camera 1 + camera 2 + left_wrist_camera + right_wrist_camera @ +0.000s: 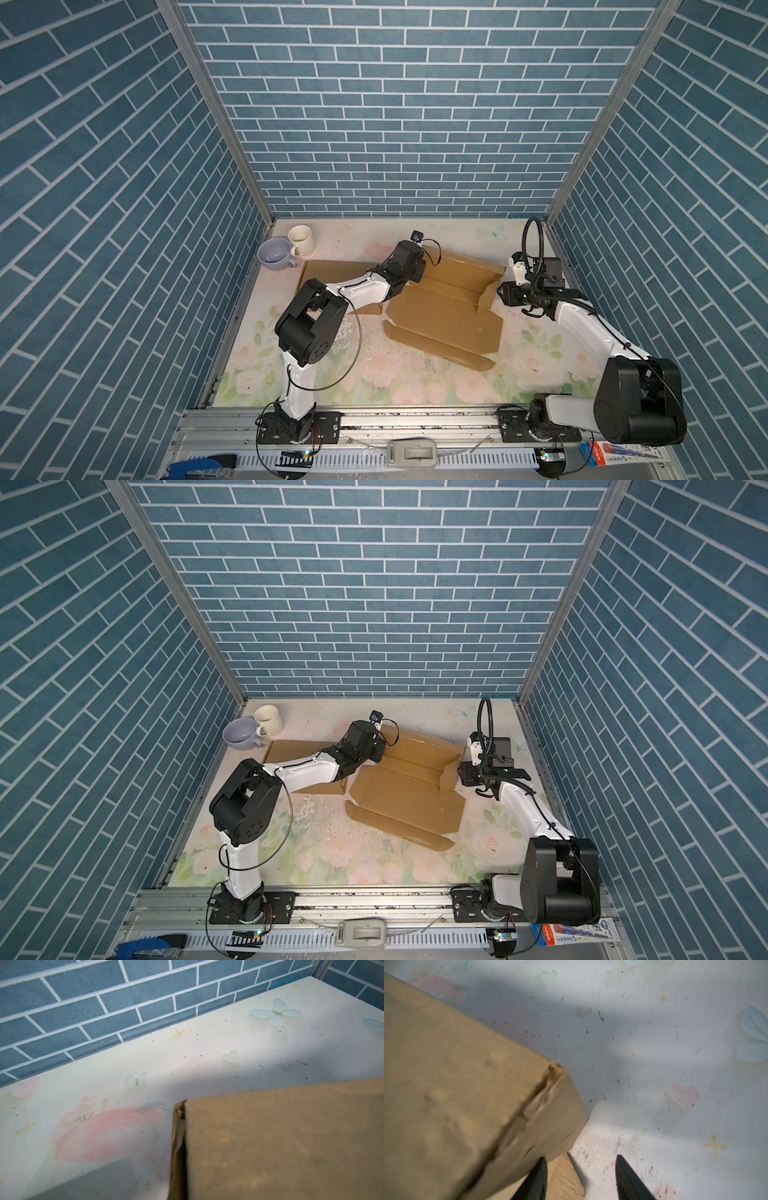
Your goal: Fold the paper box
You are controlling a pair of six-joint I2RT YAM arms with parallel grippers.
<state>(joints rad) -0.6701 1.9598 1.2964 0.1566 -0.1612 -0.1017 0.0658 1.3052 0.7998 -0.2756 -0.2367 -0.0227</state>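
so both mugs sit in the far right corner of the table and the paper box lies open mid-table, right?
Wrong corner. The lavender mug and the cream mug sit in the far left corner of the table, as both top views show. The paper box does lie open mid-table.

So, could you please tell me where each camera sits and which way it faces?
Both top views: high at the front, looking down toward the back wall; left arm, right arm, box and cups show.
Left wrist: on the left arm, facing the back wall across the table, box edge close; none of the arm itself shows.
Right wrist: on the right arm, looking down at the table past a box corner; both fingers show, apart.
Shared: all views show box and table.
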